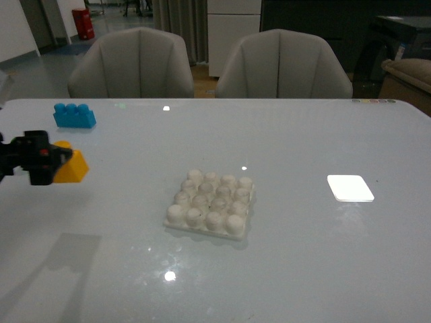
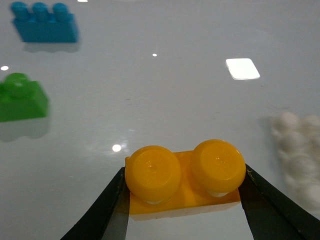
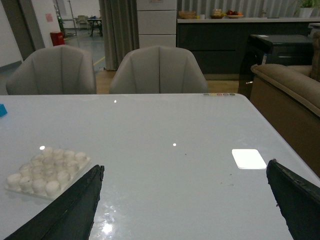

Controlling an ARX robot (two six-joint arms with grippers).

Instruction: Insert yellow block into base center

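My left gripper [image 1: 57, 163] hangs above the table at the far left, shut on the yellow block [image 1: 73, 165]. In the left wrist view the yellow block [image 2: 184, 176] sits studs up between the two black fingers [image 2: 102, 212], lifted off the surface. The white studded base [image 1: 210, 202] lies flat at the table's middle, well to the right of the block; its edge shows blurred in the left wrist view [image 2: 298, 155]. My right gripper [image 3: 185, 200] is open with nothing between its fingers; the base [image 3: 46, 171] lies beside one of them.
A blue three-stud brick [image 1: 74, 115] rests at the back left. A green brick [image 2: 21, 98] shows only in the left wrist view. A white rectangle [image 1: 350, 188] of reflected light shows on the right. Two grey chairs [image 1: 135, 64] stand behind the table.
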